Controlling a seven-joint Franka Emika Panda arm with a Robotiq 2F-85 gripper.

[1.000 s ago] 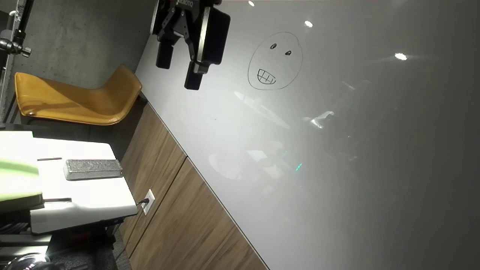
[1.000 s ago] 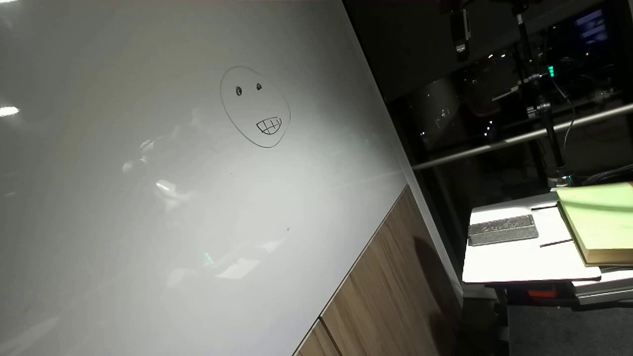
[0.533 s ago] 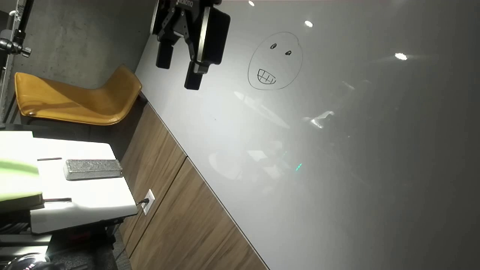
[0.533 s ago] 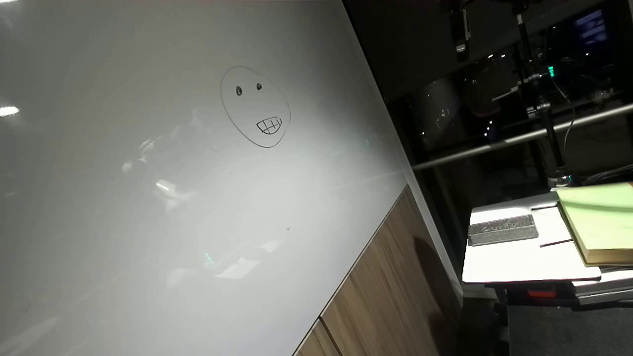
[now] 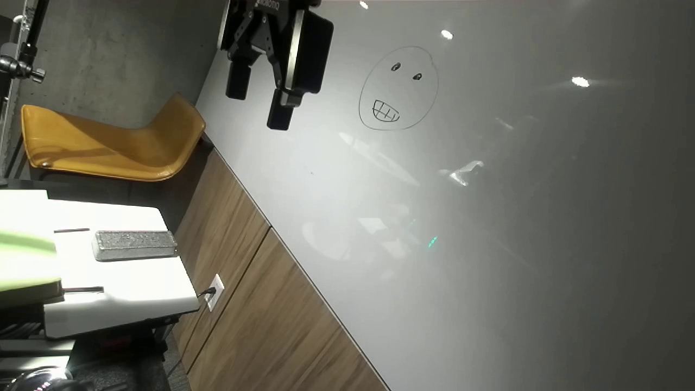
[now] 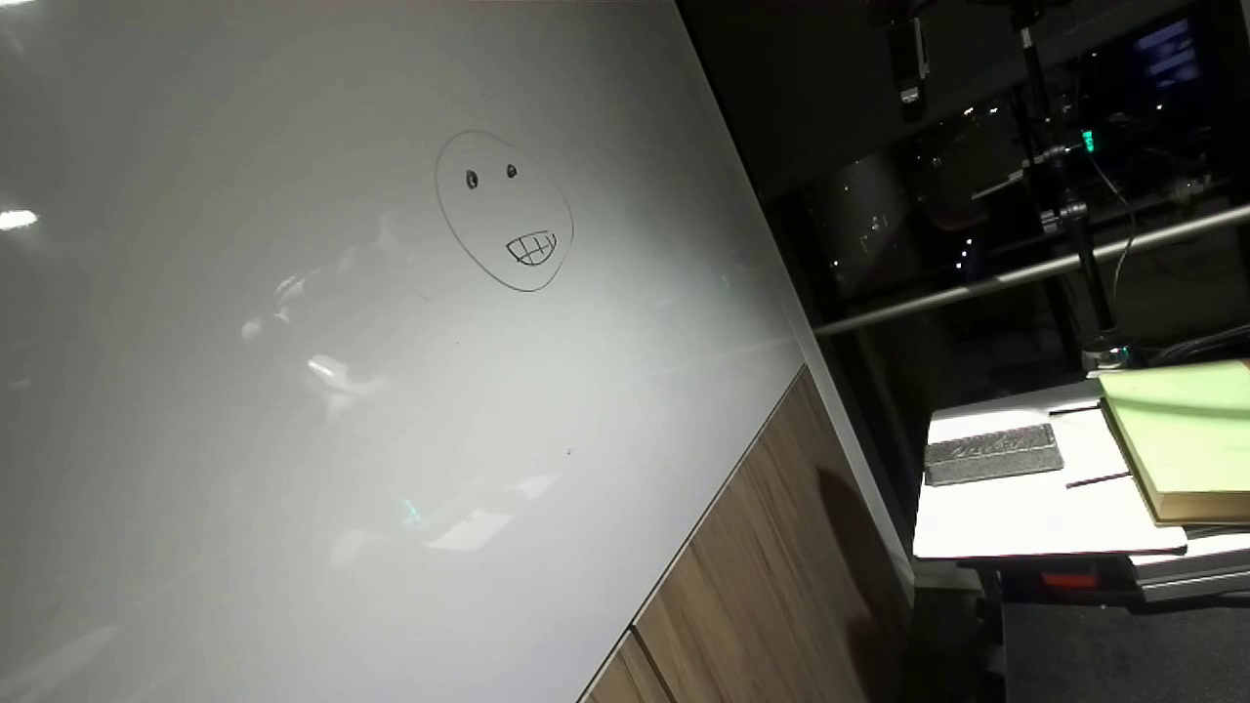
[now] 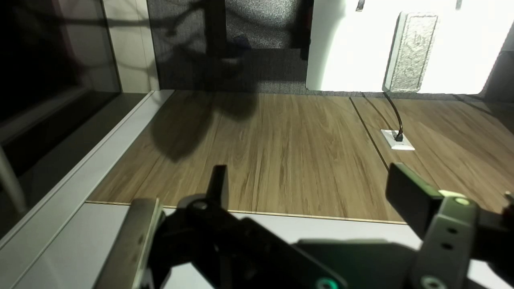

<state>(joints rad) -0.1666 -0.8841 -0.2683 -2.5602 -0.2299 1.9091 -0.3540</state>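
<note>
The black gripper (image 7: 316,192) is nearest in the wrist view, its two fingers (image 7: 411,200) spread apart. Past them is a big shiny board (image 5: 543,244), and both exterior views show a toothy face (image 5: 399,89) drawn on it. Next comes a brown wood panel (image 7: 277,152). Farther off in the wrist view, to the right, a bumpy gray eraser (image 7: 413,54) lies on a white table (image 7: 353,60). A yellow chair (image 5: 117,146) sits far left in an exterior view.
</note>
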